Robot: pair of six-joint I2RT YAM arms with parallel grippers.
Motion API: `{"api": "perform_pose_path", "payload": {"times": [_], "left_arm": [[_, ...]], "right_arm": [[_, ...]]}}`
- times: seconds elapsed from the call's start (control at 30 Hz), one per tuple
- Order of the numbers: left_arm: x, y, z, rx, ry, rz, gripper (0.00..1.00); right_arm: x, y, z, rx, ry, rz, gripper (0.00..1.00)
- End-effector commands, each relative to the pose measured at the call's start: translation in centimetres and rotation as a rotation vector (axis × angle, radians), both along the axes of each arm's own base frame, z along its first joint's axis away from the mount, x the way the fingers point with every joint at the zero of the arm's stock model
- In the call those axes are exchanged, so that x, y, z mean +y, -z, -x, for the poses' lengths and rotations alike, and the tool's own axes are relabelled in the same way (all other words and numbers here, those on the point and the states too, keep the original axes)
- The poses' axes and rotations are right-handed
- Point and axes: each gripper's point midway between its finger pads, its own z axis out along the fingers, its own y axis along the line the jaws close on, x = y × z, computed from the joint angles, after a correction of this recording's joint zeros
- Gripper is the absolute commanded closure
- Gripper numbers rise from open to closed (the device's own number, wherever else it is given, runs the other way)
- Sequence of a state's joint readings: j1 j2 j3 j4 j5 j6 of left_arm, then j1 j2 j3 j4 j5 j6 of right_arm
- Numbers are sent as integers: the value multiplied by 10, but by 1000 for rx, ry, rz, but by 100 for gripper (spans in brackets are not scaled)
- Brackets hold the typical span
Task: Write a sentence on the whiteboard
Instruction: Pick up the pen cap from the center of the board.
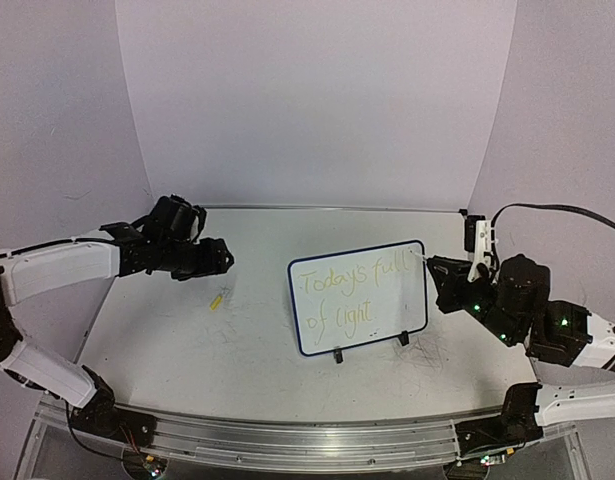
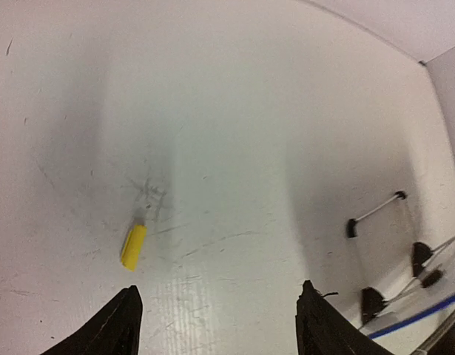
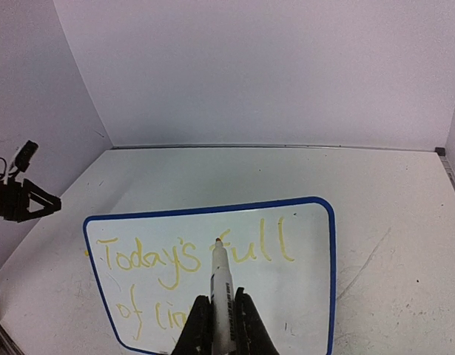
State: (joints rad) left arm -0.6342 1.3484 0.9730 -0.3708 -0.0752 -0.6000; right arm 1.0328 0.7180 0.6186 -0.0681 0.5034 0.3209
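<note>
Right gripper (image 3: pixel 222 303) is clamping the marker (image 3: pixel 220 270), tip aiming at the sentence (image 3: pixel 194 255) on the board (image 3: pixel 316 296) standing mid-table: any push risks smearing ink or tipping it. Left gripper (image 2: pixel 220 296) is hanging open over the cap (image 2: pixel 133 246).

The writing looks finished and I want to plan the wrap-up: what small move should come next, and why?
Probably lower the open left gripper onto the yellow cap lying on the table and close. The sentence on the whiteboard reads complete, and the right gripper holds the marker uncapped.
</note>
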Motion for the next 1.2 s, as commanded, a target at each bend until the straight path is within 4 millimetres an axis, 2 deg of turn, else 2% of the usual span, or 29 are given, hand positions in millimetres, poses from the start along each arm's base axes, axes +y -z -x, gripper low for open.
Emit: {"api": "perform_pose_path", "payload": {"times": [0.0,0.1,0.2,0.4,0.67,0.87,1.03,1.17], "left_arm": [[18,56,5,163,-9,-157,31],[19,71,0,184,0,-210,34],[20,89,-14,212,24,-262,38],[23,119,-32,260,72,-349,42],[24,141,-41,291,82,-397,52],[28,156,-36,322,90,-426,61],[35,153,-27,321,85,-434,68],[40,155,-20,333,79,-437,80]], "right_arm": [[3,-12,6,-35,-44,-42,100],[1,-11,9,-30,-54,-69,100],[-2,-9,11,-31,-58,-80,100],[-6,-15,15,-43,-61,-90,100],[-4,-10,13,-26,-57,-88,100],[0,-9,11,-17,-59,-75,100],[2,-7,9,-13,-55,-70,100],[5,-7,7,-12,-53,-60,100]]}}
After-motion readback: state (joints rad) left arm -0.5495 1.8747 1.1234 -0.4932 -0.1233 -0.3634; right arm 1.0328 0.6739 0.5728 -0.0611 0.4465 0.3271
